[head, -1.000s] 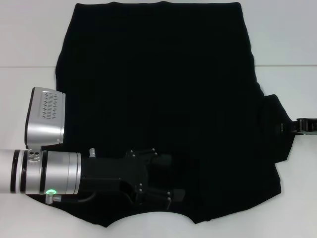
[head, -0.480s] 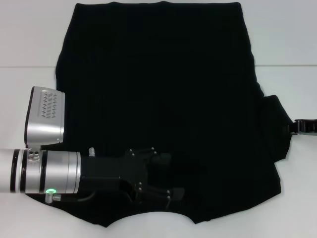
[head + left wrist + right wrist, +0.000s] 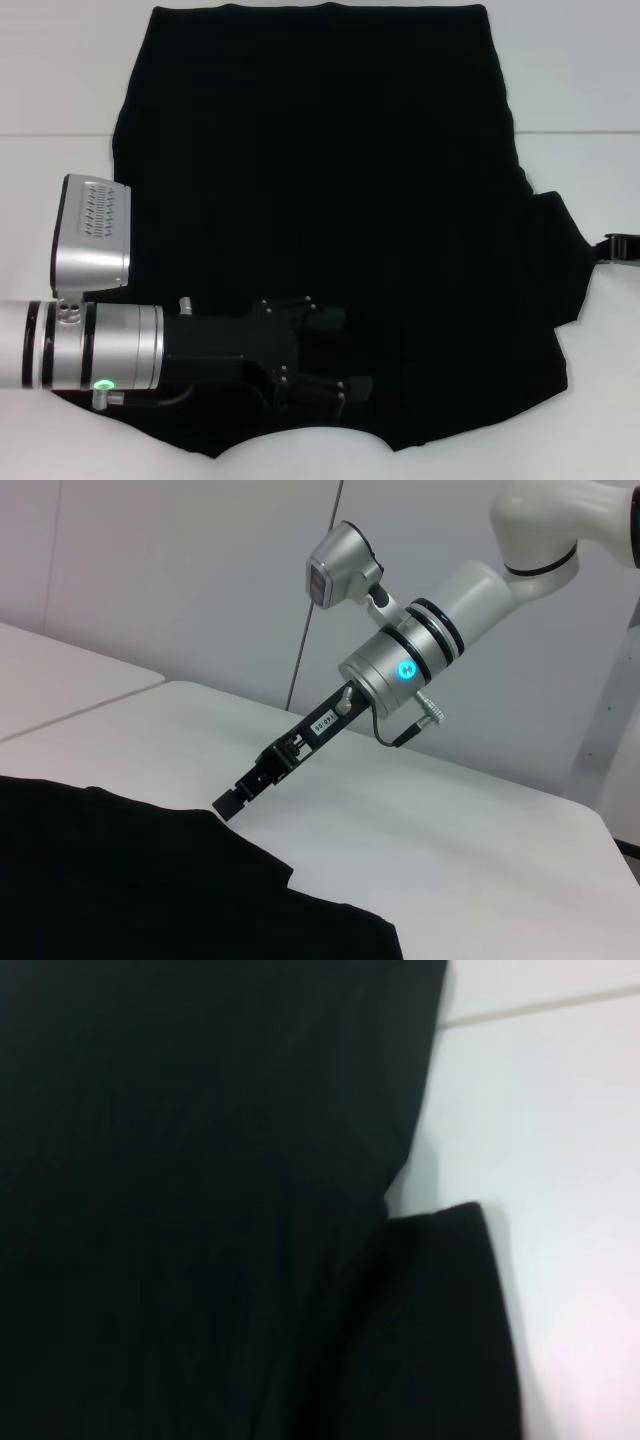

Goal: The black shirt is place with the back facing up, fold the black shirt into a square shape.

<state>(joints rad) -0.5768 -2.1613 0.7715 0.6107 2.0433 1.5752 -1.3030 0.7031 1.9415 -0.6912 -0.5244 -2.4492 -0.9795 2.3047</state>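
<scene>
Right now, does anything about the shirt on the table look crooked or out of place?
Mostly no. The black shirt lies spread flat on the white table. The one uneven spot is its right sleeve, sticking out sideways beside the right end effector. The left end effector sits over the near edge.

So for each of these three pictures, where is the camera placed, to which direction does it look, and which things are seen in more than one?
Head view: from above, looking down on the black shirt spread on the white table; left tool lies over the shirt's near edge, right tool just off its right sleeve.
Left wrist view: on the left arm, looking across the shirt at the right tool near its edge.
Right wrist view: on the right arm, close on the sleeve; no tool shows.
Shared: shirt and table appear in all three.
</scene>
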